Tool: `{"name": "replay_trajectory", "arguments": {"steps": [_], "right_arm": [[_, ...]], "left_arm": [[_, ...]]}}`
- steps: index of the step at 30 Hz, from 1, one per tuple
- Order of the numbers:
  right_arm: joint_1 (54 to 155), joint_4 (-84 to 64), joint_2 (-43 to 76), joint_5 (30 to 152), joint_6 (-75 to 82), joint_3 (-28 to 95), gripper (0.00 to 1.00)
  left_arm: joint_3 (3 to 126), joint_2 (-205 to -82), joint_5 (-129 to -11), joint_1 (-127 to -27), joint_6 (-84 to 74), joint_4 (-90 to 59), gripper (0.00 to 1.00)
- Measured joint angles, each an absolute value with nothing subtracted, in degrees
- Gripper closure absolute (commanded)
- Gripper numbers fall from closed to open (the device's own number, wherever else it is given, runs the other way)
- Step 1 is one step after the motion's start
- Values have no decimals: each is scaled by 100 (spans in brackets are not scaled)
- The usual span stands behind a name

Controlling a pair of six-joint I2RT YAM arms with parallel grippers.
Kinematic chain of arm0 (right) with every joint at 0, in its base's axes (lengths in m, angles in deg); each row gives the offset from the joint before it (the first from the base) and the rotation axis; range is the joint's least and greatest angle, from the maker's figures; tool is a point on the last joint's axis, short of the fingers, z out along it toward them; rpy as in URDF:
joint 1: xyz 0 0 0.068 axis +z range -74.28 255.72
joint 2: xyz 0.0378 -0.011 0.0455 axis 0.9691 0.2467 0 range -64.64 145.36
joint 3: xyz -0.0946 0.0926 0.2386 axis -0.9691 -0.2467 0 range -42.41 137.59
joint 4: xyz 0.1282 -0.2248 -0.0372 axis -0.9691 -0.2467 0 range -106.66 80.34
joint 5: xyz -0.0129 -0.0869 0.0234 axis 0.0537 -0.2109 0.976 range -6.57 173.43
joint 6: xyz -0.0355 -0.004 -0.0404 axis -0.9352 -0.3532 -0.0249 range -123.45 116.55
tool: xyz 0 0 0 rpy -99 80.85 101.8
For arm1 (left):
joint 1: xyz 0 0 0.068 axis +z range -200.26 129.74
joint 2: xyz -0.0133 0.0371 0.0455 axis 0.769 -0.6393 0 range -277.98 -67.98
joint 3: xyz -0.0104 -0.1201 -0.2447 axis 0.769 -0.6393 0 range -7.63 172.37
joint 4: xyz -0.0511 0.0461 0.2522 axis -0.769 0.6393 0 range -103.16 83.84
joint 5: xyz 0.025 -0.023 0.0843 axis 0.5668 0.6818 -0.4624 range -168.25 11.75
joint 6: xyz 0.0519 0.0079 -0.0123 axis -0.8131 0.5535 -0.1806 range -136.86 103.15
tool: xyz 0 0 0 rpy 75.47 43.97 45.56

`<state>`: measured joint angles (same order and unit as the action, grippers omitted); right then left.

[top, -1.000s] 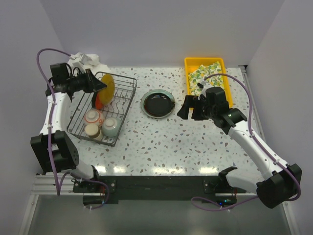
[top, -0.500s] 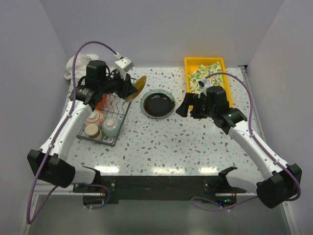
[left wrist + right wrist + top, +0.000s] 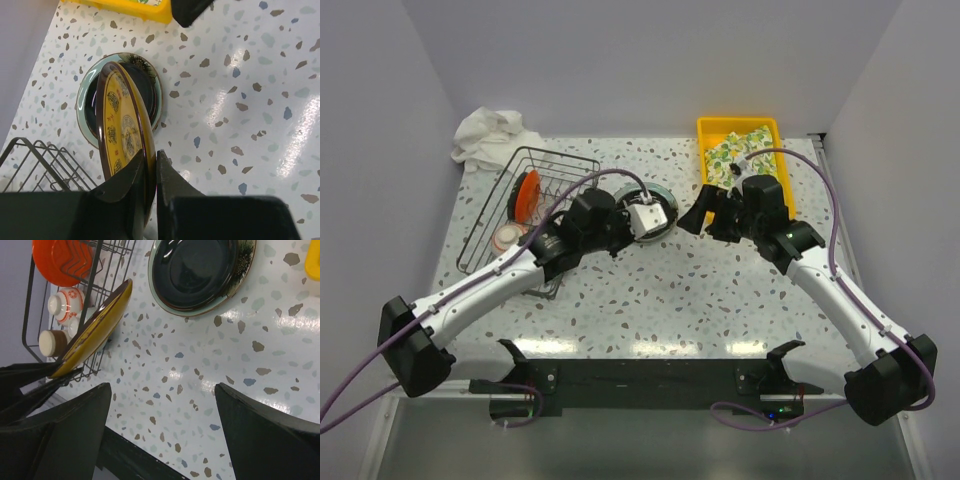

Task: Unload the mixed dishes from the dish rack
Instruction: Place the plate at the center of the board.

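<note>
We have the left gripper pinching the rim of the yellow patterned plate, held on edge over the dark plate on the table; the fingers are in contact with the rim. Right gripper is spread wide, empty, just beside. The orange plate, patterned bowl and cup sit in the dish rack.

Glossy, speckled stone-look desk, bright with glare at lower centre. Thin dark metal wire for the dish rack at left. Glazed and shiny: yellow plate with dark brown rim, dark plate with pale green edge, orange plate. Smooth yellow plastic tray at upper right, printed cloth inside. Crumpled white cloth at upper left. Matt black plastic fingers.
</note>
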<state>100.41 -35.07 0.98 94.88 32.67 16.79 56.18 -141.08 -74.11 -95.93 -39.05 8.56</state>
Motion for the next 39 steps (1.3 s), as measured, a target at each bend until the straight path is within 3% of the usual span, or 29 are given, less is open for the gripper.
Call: {"name": "replay_trajectory", "arguments": {"steps": [9,16,20,24,28,31,34,35,39], "right_arm": [[10041,-3675,196,9453,3713,2103,14],[10041,-3688,800,9669,3960,2221,26],[10041,-3710,1121,9874,4065,2219,40],[10041,-3660,1195,10047,4150,2184,67],[10041,-3575,1200,10163,4213,2142,78],[10041,-3527,1267,10266,4255,2127,91],[10041,-3490,1414,10329,4434,2118,100],[10039,-3485,1455,10353,4493,2111,100],[10043,-3444,1536,10436,4565,2087,100]], "left_arm": [[5109,-14174,-8783,-10708,-4657,237,100],[5106,-14430,-9345,-11187,-4976,-205,100],[5106,-14576,-9564,-11300,-5129,-323,100],[5106,-14650,-9688,-11366,-5223,-336,100],[5100,-14674,-9760,-11399,-5254,-344,100],[5063,-14674,-9828,-11420,-5256,-357,100],[5019,-14674,-9887,-11455,-5304,-366,90],[5006,-14674,-9918,-11473,-5306,-368,78],[4956,-14674,-9988,-11528,-5225,-362,51]]}}
